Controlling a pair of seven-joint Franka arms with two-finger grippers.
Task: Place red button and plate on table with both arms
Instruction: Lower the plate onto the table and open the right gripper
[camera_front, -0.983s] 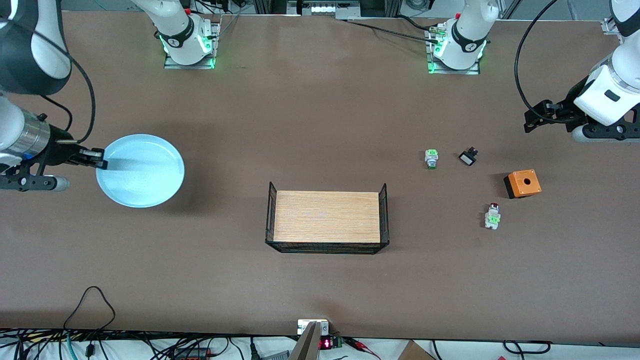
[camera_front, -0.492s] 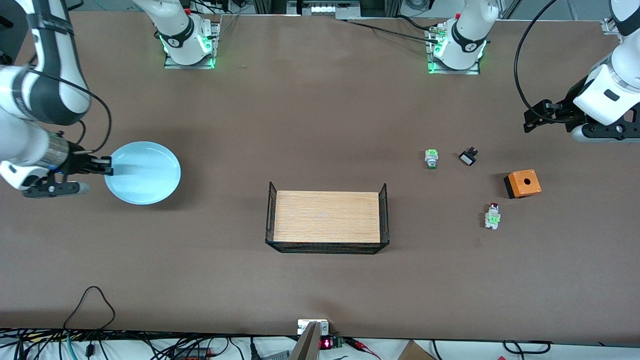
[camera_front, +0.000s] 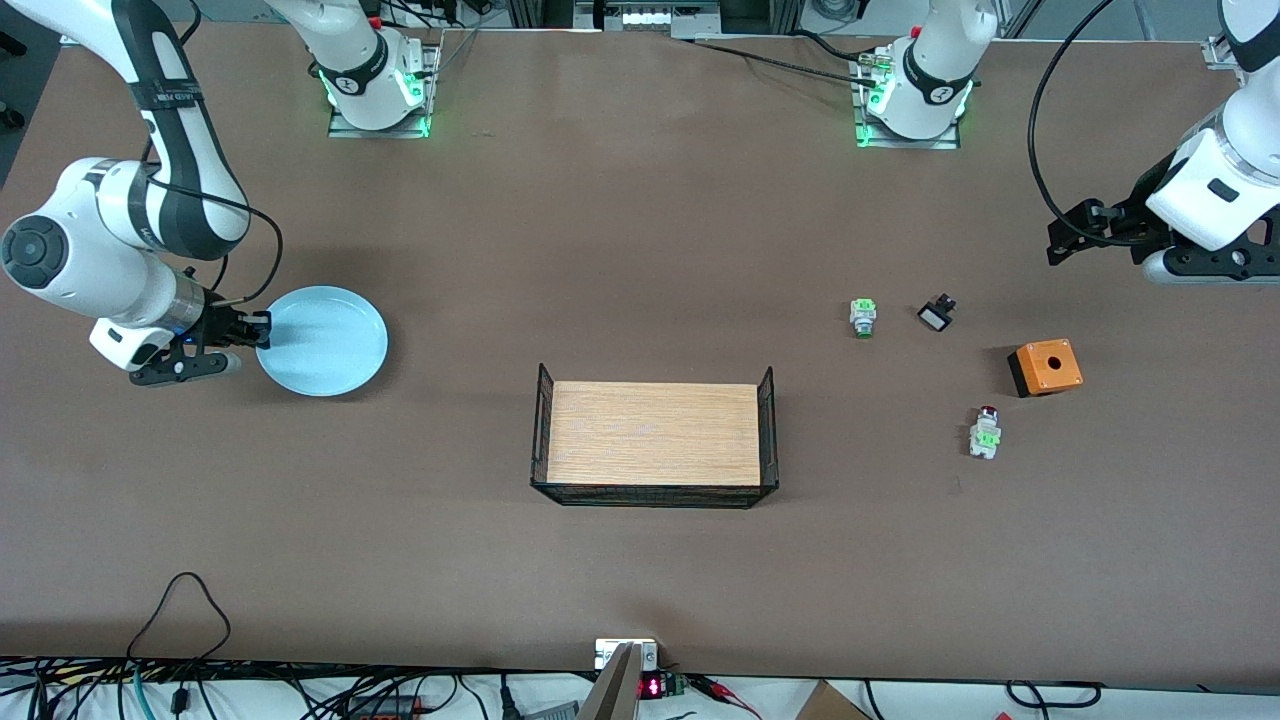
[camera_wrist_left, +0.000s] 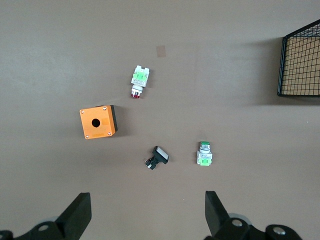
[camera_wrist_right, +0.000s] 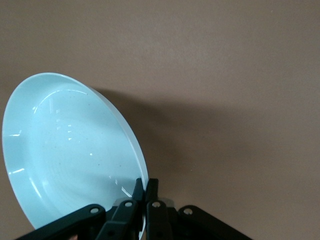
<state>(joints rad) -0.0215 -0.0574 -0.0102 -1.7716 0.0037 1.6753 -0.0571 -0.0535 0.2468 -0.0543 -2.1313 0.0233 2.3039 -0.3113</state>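
Note:
The pale blue plate (camera_front: 330, 342) is at the right arm's end of the table, held low over the brown table (camera_front: 640, 230). My right gripper (camera_front: 255, 329) is shut on its rim; the right wrist view shows the fingers (camera_wrist_right: 139, 188) pinching the tilted plate (camera_wrist_right: 65, 150). The red button (camera_front: 985, 432) lies on its side on the table at the left arm's end; it also shows in the left wrist view (camera_wrist_left: 138, 81). My left gripper (camera_front: 1068, 236) is open and empty, up in the air over the table's left-arm end (camera_wrist_left: 147, 212).
A green-tipped switch (camera_front: 863, 317), a small black component (camera_front: 936, 314) and an orange box (camera_front: 1045, 367) lie near the red button. A wood-topped tray with black mesh ends (camera_front: 655, 433) stands at the table's middle. Cables lie along the near edge.
My right arm has lowered the plate and carried it toward the table's middle, still gripped at the rim. The left arm has not moved.

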